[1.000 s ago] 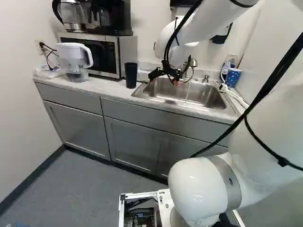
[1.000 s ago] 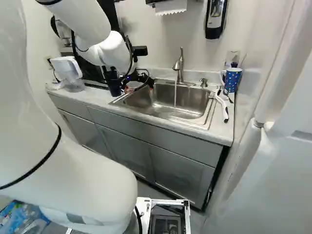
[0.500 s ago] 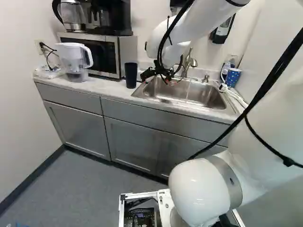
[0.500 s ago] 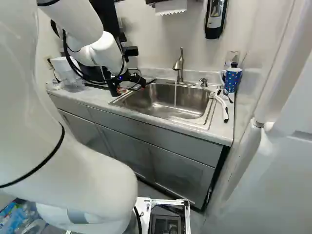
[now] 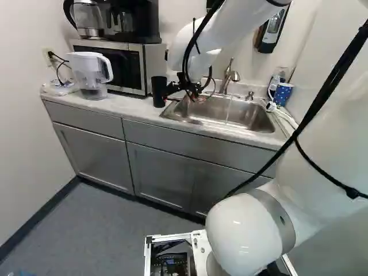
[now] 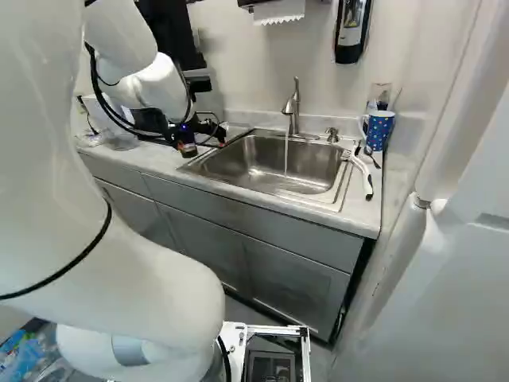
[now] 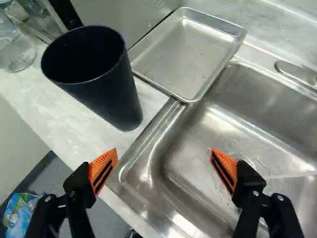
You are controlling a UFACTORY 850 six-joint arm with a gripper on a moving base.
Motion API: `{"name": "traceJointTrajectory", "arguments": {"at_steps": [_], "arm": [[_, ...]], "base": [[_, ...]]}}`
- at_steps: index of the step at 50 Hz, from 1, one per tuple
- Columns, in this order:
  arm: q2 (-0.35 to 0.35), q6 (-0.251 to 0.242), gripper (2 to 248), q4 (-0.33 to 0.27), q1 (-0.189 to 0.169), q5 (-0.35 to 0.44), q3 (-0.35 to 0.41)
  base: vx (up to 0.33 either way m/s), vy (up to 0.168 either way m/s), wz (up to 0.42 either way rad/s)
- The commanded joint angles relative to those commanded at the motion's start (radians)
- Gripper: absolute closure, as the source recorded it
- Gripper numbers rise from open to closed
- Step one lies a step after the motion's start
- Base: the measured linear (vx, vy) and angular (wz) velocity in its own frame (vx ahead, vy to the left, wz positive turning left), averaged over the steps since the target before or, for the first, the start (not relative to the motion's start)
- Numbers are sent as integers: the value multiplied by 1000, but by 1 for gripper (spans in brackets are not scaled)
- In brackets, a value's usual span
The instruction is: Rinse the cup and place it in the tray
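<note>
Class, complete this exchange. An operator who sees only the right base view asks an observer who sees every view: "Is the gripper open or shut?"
Observer: The wrist view shows the gripper open, with nothing gripped.

Operator: How does the dark cup stand?

Observer: In the left base view the dark cup stands upright on the counter.

Operator: Is it in the tray?

Observer: No. The wrist view shows the tray beside it, one corner over the rim of the sink.
</note>
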Motion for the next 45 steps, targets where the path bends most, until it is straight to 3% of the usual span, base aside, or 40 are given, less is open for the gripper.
{"name": "traceJointTrajectory", "arguments": {"at_steps": [22, 45], "arm": [[-31, 0, 3, 0, 73, 0, -29], [-35, 0, 3, 0, 82, 2, -34]], "base": [[0, 0, 0], [0, 0, 0]]}}
